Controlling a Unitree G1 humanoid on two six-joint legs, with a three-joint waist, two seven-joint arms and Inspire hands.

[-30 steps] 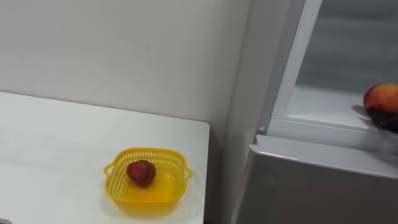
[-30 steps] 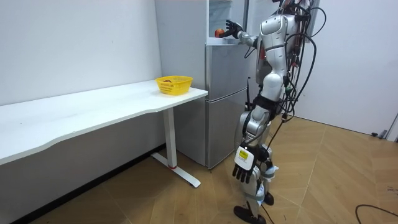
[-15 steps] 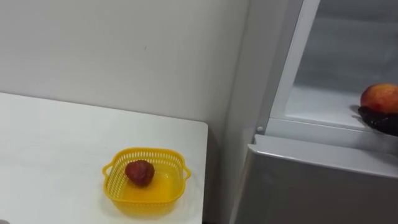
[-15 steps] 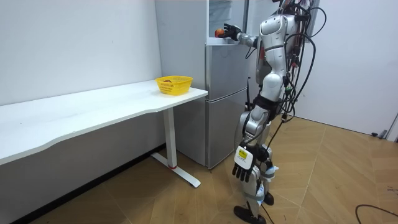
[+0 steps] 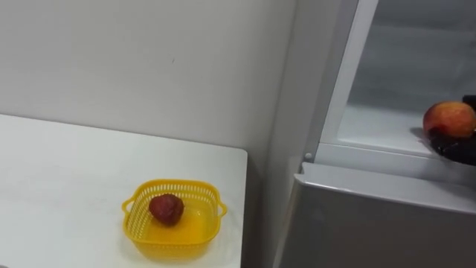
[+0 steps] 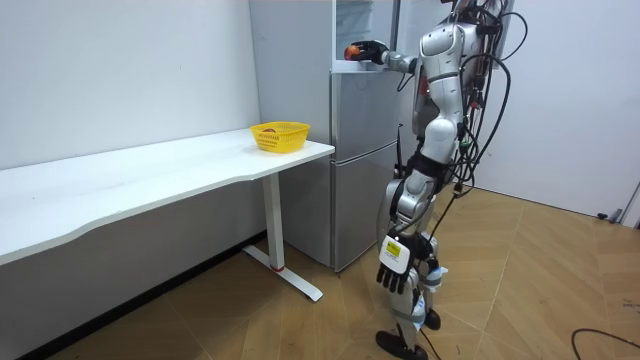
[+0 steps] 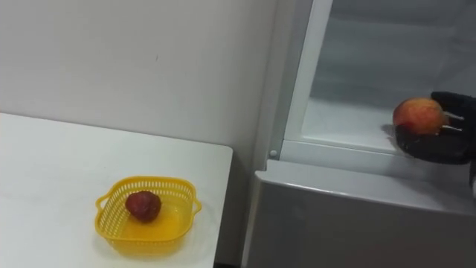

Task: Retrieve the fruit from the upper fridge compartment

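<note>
Round, smooth red-yellow fruit (image 7: 420, 115) at front of white upper fridge shelf (image 7: 349, 123) — black right hand (image 7: 440, 146) curled round it, vs fingers splayed 1 s ago; left hand (image 6: 392, 278) hangs relaxed, low beside fridge.

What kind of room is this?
Probably a test room set up like a kitchen corner: a grey fridge beside a plain white table with a yellow basket, bare walls, and the robot's right hand holding a fruit in the fridge.
</note>
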